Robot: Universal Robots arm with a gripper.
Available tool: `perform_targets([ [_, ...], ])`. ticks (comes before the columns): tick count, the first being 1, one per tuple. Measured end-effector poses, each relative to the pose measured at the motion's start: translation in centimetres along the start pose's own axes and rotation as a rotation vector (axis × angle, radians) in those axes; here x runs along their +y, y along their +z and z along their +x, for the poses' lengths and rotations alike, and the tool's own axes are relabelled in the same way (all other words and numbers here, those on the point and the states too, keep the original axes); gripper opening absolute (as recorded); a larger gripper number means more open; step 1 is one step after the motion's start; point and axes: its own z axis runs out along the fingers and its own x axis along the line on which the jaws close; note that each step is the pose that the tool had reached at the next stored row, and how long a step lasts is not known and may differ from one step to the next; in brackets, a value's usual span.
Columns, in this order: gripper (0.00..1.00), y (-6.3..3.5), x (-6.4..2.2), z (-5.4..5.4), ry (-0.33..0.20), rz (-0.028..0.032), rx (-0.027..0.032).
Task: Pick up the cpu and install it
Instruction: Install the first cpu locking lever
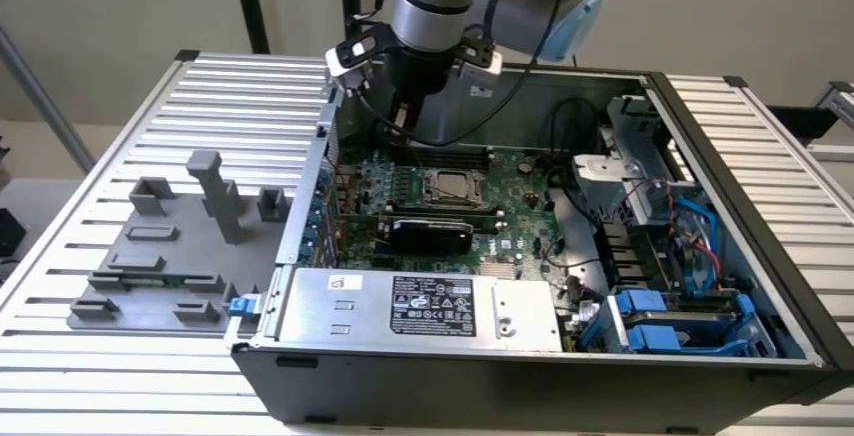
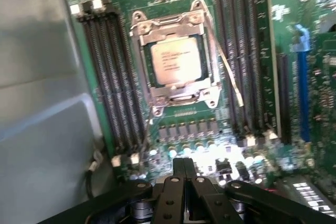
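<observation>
Evidently the cpu (image 2: 176, 62) lies flat inside its socket (image 2: 169, 23).

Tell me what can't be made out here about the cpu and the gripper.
1. Print on the cpu: blurred in the wrist view, too small in the exterior view.
2. Whether the socket frame is latched over it: blurred in the wrist view.
3. Body of the gripper in the wrist view: cut off by the picture's edge.
4. Its lower end in the exterior view: dark against the shadowed wall of the case.
</observation>
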Motion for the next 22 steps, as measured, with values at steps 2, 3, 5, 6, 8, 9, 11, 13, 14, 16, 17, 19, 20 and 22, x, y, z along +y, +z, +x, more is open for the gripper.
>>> perform_targets([
  [2, 0.11, 0.04, -0.21, -0.08, -0.004, 0.0077, 0.0355],
  [3, 0.11, 0.05, -0.29, -0.13, -0.006, 0.0112, 0.0514],
  [5, 0.11, 0.04, -0.34, -0.28, -0.003, 0.0149, 0.0674],
  [6, 0.11, 0.04, -0.33, -0.35, 0.000, 0.0163, 0.0715],
  [8, 0.11, 0.10, -0.32, -0.40, 0.018, 0.0161, 0.0765],
  [9, 0.11, 0.16, -0.30, -0.40, 0.031, 0.0147, 0.0789],
  [11, 0.11, 0.30, -0.28, -0.41, 0.063, 0.0113, 0.0849],
  [13, 0.11, 0.45, -0.25, -0.42, 0.095, 0.0078, 0.0908],
  [14, 0.11, 0.51, -0.24, -0.43, 0.109, 0.0063, 0.0934],
  [16, 0.11, 0.65, -0.22, -0.44, 0.140, 0.0029, 0.0991],
  [17, 0.11, 0.71, -0.21, -0.45, 0.153, 0.0015, 0.1016],
  [19, 0.11, 0.87, -0.18, -0.46, 0.174, -0.0005, 0.1059],
  [20, 0.11, 0.93, -0.18, -0.47, 0.181, -0.0005, 0.1092],
  [22, 0.11, 0.98, -0.21, -0.48, 0.187, 0.0038, 0.1276],
])
